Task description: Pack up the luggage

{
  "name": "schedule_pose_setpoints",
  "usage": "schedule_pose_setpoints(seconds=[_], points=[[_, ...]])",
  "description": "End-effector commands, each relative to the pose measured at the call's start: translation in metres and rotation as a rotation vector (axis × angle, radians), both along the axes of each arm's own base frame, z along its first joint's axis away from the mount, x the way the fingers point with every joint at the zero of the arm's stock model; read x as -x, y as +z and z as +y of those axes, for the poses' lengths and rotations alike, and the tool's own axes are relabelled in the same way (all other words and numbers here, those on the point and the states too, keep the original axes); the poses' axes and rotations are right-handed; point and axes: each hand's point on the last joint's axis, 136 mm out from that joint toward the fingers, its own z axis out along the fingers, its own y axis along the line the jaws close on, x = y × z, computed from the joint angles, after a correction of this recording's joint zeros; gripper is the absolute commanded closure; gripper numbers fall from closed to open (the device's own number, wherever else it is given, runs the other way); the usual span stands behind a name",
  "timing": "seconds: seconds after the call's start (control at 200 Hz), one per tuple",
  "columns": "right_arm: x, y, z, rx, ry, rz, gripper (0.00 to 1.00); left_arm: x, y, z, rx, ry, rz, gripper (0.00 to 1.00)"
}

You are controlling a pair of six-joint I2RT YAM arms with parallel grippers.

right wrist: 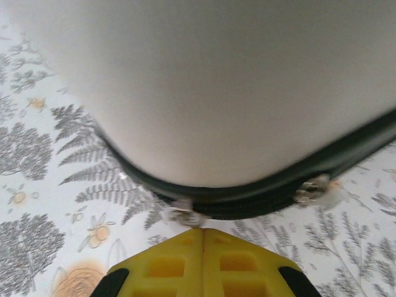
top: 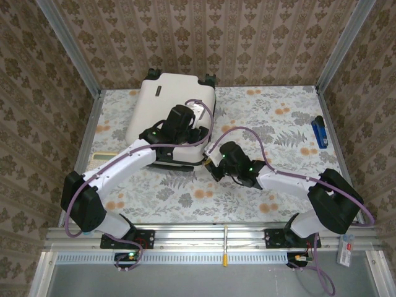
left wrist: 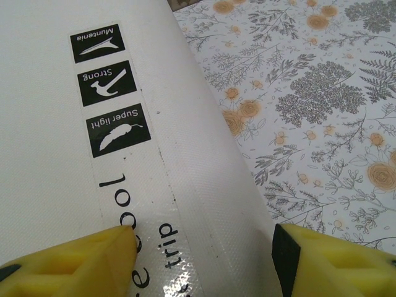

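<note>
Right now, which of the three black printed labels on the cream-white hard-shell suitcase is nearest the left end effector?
The "Super light" feather label; "Strong" and "Muntenia" sit farther off.

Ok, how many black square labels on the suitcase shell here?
3, stacked on the luggage: top label, Strong label in the middle, Super light label lowest. More may sit out of frame.

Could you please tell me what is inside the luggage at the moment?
The luggage lies shut, its dark seam closed, so the cream shell covers whatever is inside; the contents cannot be seen.

White arms (top: 124,162), purple cables (top: 266,139), yellow claws (left wrist: 203,235) (right wrist: 203,231)
</note>
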Motion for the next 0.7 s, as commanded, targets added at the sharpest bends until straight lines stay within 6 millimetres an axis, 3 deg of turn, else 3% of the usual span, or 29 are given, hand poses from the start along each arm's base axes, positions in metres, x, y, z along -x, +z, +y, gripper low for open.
schedule_pose_setpoints(seconds=[0.0,0.06,0.13,0.15,0.195,0.475,0.495,0.695], points=[[-0.023,0.02,-0.015,-0.101,-0.124,0.014,0.9,0.032,-0.086,0.017,-0.151,-0.019,0.272,0.37],[-0.027,0.028,-0.023,-0.158,-0.153,0.031,0.81,0.033,-0.086,0.018,-0.152,-0.018,0.272,0.37],[-0.031,0.028,-0.031,-0.202,-0.17,0.073,0.77,0.033,-0.085,0.019,-0.153,-0.017,0.27,0.37],[-0.031,0.04,-0.033,-0.23,-0.166,0.058,0.76,0.033,-0.086,0.019,-0.156,-0.016,0.271,0.37],[-0.03,0.043,-0.033,-0.242,-0.156,0.064,0.75,0.033,-0.086,0.019,-0.156,-0.018,0.271,0.37],[-0.014,0.041,-0.013,-0.269,-0.016,0.101,0.71,0.033,-0.086,0.018,-0.157,-0.023,0.272,0.38],[-0.013,0.029,-0.013,-0.248,-0.015,0.12,0.71,0.033,-0.086,0.018,-0.159,-0.021,0.271,0.38],[-0.016,-0.001,-0.015,-0.166,-0.059,0.136,0.69,0.034,-0.084,0.019,-0.16,-0.021,0.27,0.38]])
